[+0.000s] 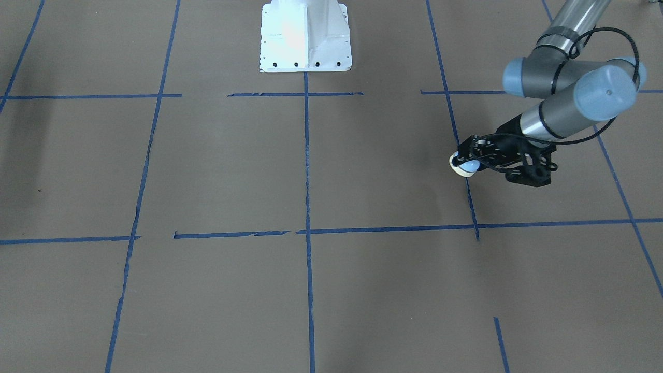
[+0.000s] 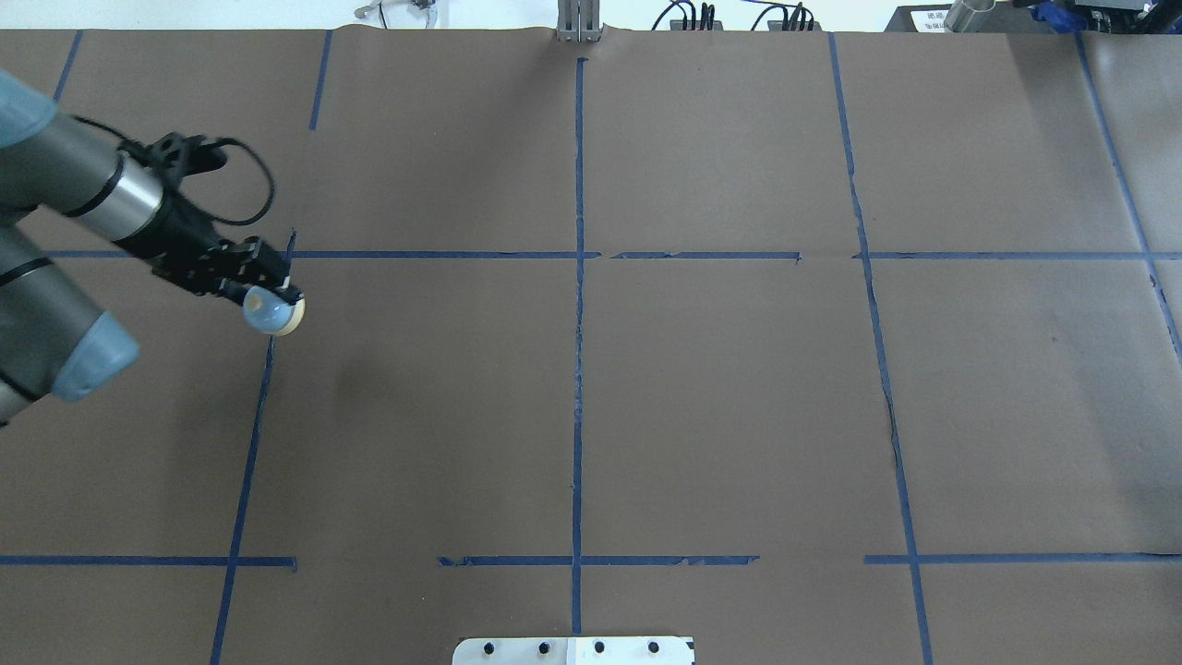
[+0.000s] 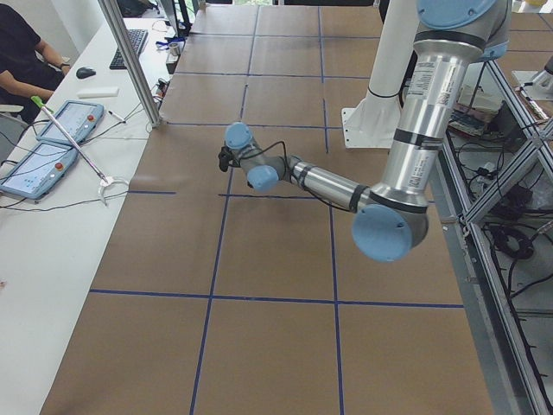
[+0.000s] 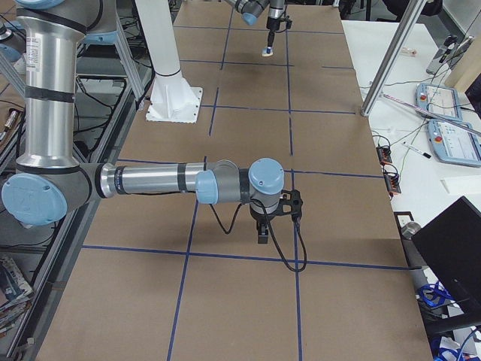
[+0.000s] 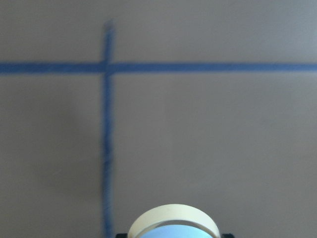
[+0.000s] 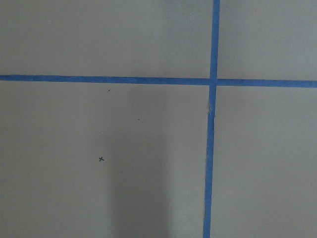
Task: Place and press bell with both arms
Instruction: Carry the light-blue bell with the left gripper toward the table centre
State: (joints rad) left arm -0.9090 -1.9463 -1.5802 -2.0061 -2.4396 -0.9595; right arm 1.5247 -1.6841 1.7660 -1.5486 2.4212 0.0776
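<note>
Two arms: the left one carries, the right one hangs well apart from it.
Bell: clamped in the left gripper and tipped sideways, base ring facing away from the wrist, seemingly clear of the table.
Right gripper: points down at the opposite end; cannot tell whether its fingers are apart.
Next: probably level the bell and lower it.

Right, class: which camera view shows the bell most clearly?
The overhead exterior view: the bell shows its blue dome and cream base, held in the left gripper. Front-facing shows it similarly; the left wrist view crops it; the side views barely show it.
</note>
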